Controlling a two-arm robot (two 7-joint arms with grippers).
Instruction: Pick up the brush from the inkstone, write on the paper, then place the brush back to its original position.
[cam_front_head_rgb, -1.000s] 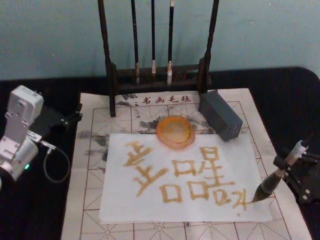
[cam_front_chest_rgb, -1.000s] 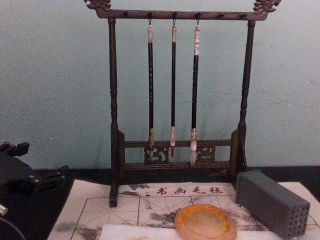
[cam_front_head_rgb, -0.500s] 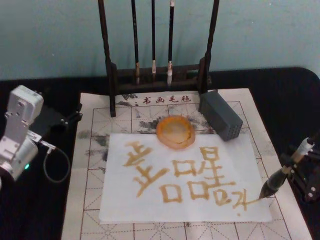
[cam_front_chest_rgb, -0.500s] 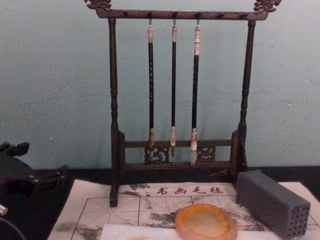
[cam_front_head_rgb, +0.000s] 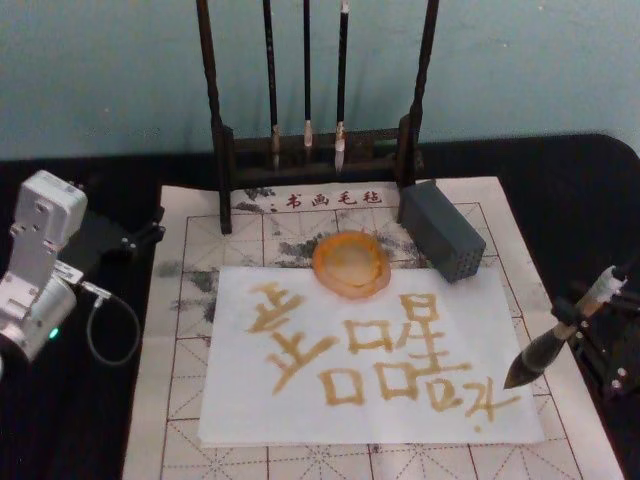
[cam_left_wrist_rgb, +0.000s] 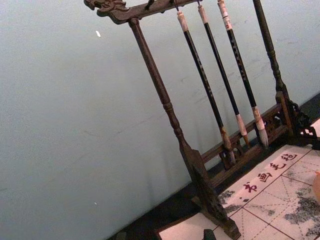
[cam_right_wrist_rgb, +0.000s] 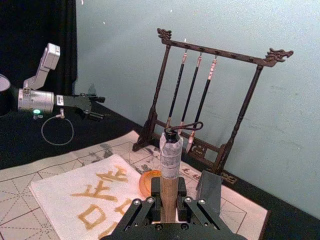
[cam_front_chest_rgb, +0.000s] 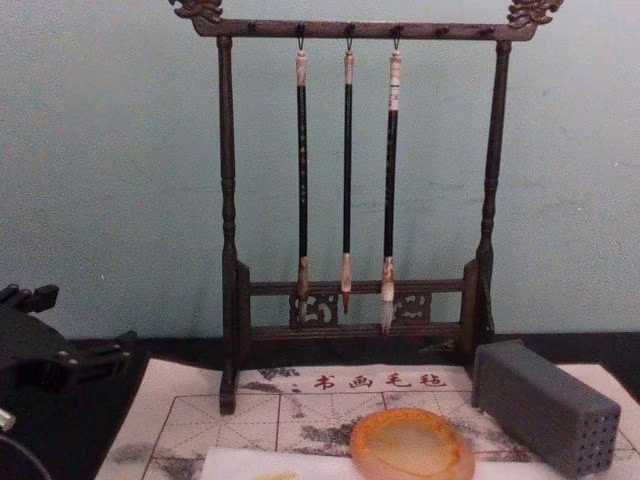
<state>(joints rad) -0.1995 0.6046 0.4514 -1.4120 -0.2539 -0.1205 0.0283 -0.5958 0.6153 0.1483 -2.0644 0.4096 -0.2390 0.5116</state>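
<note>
One brush (cam_front_head_rgb: 545, 352), pinched tip-down-left by fingers of the right gripper (cam_front_head_rgb: 578, 325), hangs over the paper (cam_front_head_rgb: 300, 405) near its right edge, inkstone (cam_front_head_rgb: 350, 264) forward-left; left gripper (cam_front_head_rgb: 148, 233) idles far left

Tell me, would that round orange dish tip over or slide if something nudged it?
The inkstone looks shallow and wide, so it would probably slide rather than tip. It sits partly on the paper over a gridded mat, which likely adds some grip. Its translucent, glassy look suggests it may chip if knocked hard.
</note>
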